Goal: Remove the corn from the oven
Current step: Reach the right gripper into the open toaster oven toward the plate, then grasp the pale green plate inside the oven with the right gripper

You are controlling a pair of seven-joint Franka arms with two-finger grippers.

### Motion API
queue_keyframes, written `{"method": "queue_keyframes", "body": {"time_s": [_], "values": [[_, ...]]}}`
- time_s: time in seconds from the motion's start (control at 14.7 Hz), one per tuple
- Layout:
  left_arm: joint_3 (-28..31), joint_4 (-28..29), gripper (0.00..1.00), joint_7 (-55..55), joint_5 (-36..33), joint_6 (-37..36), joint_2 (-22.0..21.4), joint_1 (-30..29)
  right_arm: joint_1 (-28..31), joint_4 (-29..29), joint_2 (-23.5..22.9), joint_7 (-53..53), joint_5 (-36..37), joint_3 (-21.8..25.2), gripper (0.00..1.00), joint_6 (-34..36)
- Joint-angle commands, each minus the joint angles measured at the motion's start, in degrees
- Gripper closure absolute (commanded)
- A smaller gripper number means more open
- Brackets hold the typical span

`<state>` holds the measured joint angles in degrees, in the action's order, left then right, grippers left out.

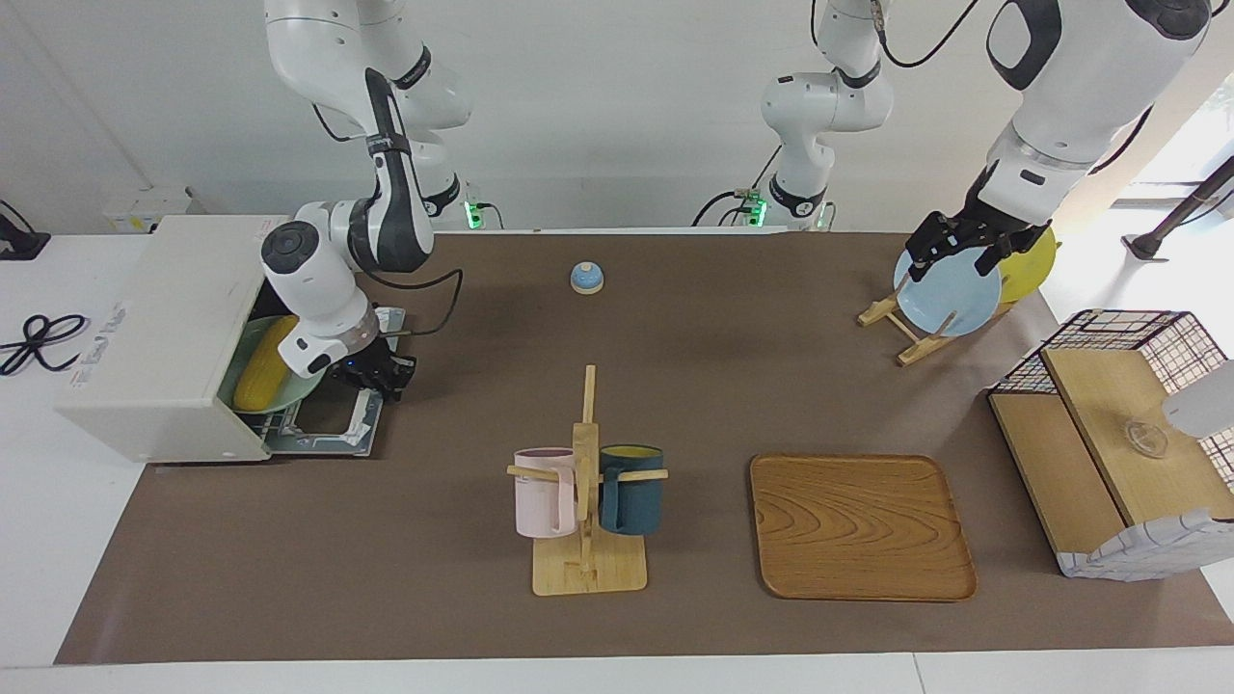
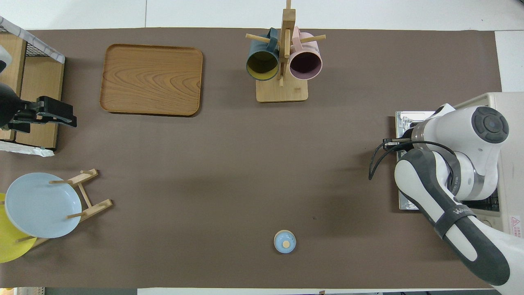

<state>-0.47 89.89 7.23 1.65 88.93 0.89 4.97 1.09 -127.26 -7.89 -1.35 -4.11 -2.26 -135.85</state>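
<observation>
The off-white oven [image 1: 145, 333] stands at the right arm's end of the table, and its door [image 1: 328, 421] lies open and flat on the table in front of it. Inside, the yellow corn [image 1: 258, 366] rests on a pale green plate [image 1: 294, 386]. My right gripper [image 1: 383, 372] is low at the door's handle edge, just clear of the oven mouth. In the overhead view the right arm covers the corn, and only the oven's top [image 2: 507, 123] and a strip of the door [image 2: 409, 119] show. My left gripper [image 1: 952, 253] waits open in the air at the left arm's end.
A mug rack [image 1: 586, 540] with a pink and a dark blue mug stands mid-table, with a wooden tray [image 1: 861, 525] beside it. A small blue bell [image 1: 586, 278] sits nearer the robots. A plate rack holds a blue plate [image 1: 950, 299] and a yellow plate [image 1: 1032, 258]. A wire-and-wood basket box [image 1: 1109, 434] stands at the left arm's end.
</observation>
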Motion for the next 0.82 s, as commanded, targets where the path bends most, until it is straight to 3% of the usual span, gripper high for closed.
{"method": "queue_keyframes", "body": {"time_s": [0.0,0.14,0.27,0.75], "values": [[-0.32,0.55,0.00,-0.11,-0.77,-0.77,-0.89,-0.40,-1.01,4.72,1.03,0.82,-0.64,0.77,0.60,7.74],[-0.32,0.55,0.00,-0.11,-0.77,-0.77,-0.89,-0.40,-0.57,10.78,1.38,0.82,0.15,0.86,0.60,17.33],[-0.32,0.55,0.00,-0.11,-0.77,-0.77,-0.89,-0.49,0.05,12.74,2.34,0.56,0.59,1.47,0.60,21.93],[-0.32,0.55,0.00,-0.11,-0.77,-0.77,-0.89,-0.49,4.18,8.79,3.75,-1.10,5.77,1.30,0.61,20.28]]}}
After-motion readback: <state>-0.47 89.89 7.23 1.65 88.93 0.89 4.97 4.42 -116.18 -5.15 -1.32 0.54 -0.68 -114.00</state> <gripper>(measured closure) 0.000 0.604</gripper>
